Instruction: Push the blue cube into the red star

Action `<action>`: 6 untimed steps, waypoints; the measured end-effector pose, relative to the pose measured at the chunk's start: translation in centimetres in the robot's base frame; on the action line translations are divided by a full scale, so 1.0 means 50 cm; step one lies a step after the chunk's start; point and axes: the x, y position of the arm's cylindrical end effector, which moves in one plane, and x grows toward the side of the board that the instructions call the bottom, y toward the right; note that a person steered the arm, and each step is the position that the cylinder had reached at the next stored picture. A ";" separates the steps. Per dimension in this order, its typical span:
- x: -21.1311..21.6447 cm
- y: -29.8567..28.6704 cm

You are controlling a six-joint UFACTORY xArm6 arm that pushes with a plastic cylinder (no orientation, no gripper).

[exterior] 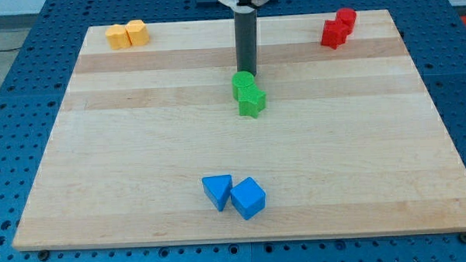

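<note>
The blue cube [248,198] lies near the view's bottom centre, touching a blue triangular block [217,191] on its left. The red star [334,34] sits at the view's top right, touching a second red block [346,19] just above it. My tip [246,71] is at the top centre of the board, right behind the upper green block, far from the blue cube and well left of the red star.
Two green blocks [248,95] sit together just below my tip, one a star shape. Two yellow-orange blocks [128,33] sit at the view's top left. The wooden board [102,167] rests on a blue perforated table.
</note>
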 end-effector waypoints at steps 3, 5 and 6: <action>-0.006 0.025; 0.075 0.197; 0.172 0.176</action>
